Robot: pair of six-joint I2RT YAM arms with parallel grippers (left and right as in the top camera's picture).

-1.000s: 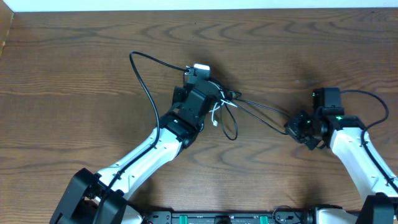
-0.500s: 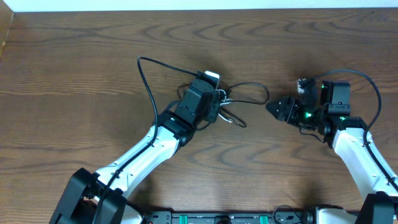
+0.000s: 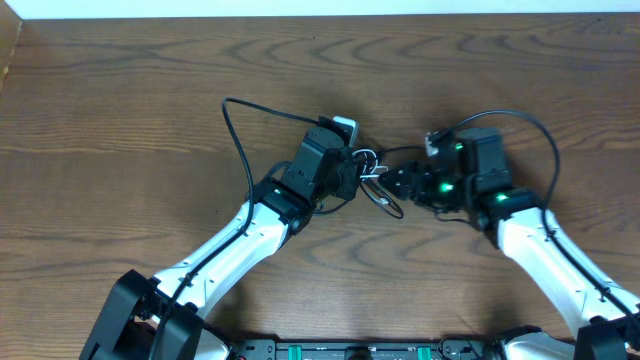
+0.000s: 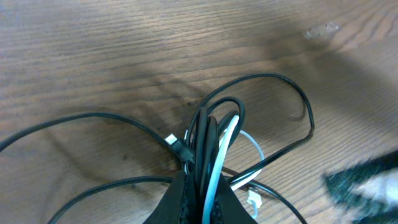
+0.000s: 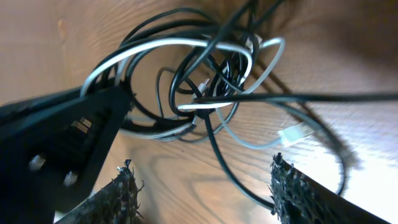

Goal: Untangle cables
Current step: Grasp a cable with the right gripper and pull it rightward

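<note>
**Item 1, nearest us:** left gripper point(image 3: 345, 172). We record it as pinched tight on the cables point(image 3: 372, 172). In its wrist view the closed fingers point(image 4: 183, 200) clamp a bunch of black strands and one white strand, which rise from between them.

**Item 2, just beside it:** right gripper point(image 3: 402, 183), facing the left one across the tangle. We list its claw as wide. Both fingers point(image 5: 121, 193) are spread well apart with nothing gripped, and the tangle lies just beyond their tips.

**Item 3:** the cables themselves, one loose tangle held above the table point(image 3: 120, 80) between the two grippers. We note black loops crossing a white loop several times over. A white plug point(image 5: 292, 134) hangs loose at the edge, and one black loop point(image 4: 292, 99) trails out over the wood.

**Item 4, progress:** by our judgement, little is done. No cord lies apart from the others, and all are yet to be drawn out and laid separately. The open claw looks placed to pick out a strand while the other claw anchors the bunch.

**Item 5, containers:** none in view, so we enter nothing under contents.
</note>
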